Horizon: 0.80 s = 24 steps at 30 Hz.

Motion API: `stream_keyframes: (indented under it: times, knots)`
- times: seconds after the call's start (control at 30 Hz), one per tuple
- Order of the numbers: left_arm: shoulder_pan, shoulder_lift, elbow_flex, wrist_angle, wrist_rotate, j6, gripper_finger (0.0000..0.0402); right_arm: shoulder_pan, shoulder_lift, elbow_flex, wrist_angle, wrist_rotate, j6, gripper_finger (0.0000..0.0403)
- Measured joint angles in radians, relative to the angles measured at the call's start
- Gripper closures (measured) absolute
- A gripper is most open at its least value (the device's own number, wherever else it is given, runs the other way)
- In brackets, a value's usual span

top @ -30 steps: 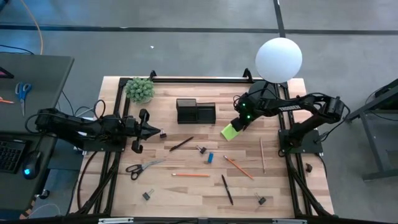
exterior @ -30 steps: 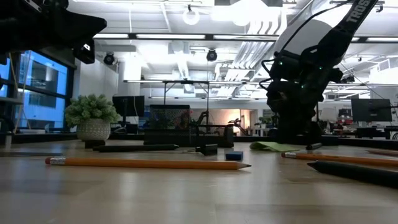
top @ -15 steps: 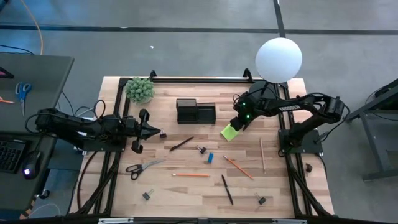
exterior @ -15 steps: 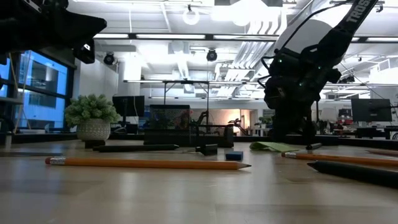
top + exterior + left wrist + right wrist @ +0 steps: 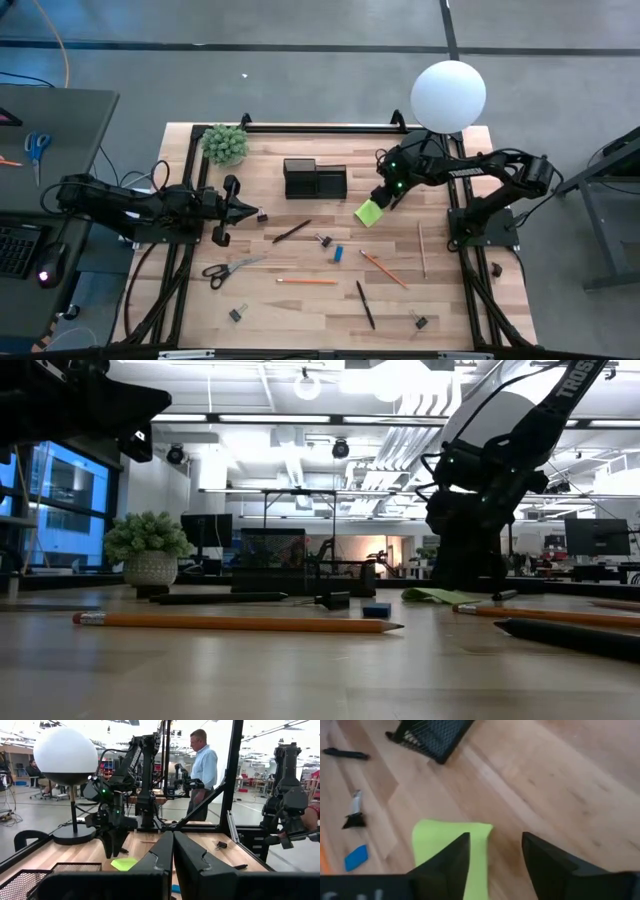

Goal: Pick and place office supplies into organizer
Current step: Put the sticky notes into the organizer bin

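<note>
The lime-green sticky-note pad [image 5: 368, 212] [image 5: 445, 850] lies flat on the table, right of the black mesh organizer [image 5: 314, 179] [image 5: 432, 735]. My right gripper [image 5: 385, 197] [image 5: 495, 840] is open and points down at the pad's right end, with one finger over the pad's edge. My left gripper [image 5: 252, 211] [image 5: 172, 855] is shut with nothing between its fingers, and hovers at the table's left, next to a small binder clip [image 5: 262, 216]. Black-handled scissors [image 5: 228, 269], pencils, pens and a blue block [image 5: 338, 254] lie scattered nearer the front. My right gripper stands with its open fingers [image 5: 114, 847] pointing down at the pad's right end [image 5: 480, 832]. I cannot tell whether a fingertip touches the pad, which lies flat on the table.
A white globe lamp [image 5: 449, 95] stands at the far right, and a green plant [image 5: 225, 144] at the far left. An orange pencil [image 5: 307, 281], a dark pen [image 5: 366, 304], a wooden pencil [image 5: 421, 248] and binder clips [image 5: 237, 314] lie across the near half.
My right gripper has shifted a little at the lime-green pad's right end. The pad lies where it was.
</note>
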Motion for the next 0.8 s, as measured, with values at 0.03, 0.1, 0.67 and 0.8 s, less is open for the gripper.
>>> stream_keyframes:
  times: [0.03, 0.1, 0.67, 0.8]
  knots:
    - [0.0, 0.0, 0.0, 0.0, 0.0, 0.0, 0.0399, 0.0, 0.0, 0.0, -0.001, -0.023, 0.007, 0.0222]
    - [0.0, 0.0, 0.0, 0.0, 0.0, 0.0, 0.0399, 0.0, 0.0, 0.0, -0.006, -0.063, 0.024, 0.0218]
    - [0.0, 0.0, 0.0, 0.008, 0.0, 0.0, 0.0399, 0.087, 0.0, 0.0, -0.011, -0.015, 0.042, 0.0279]
    - [0.0, 0.0, 0.0, 0.008, 0.0, 0.0, 0.0399, 0.072, 0.0, 0.0, -0.011, 0.007, 0.018, 0.028]
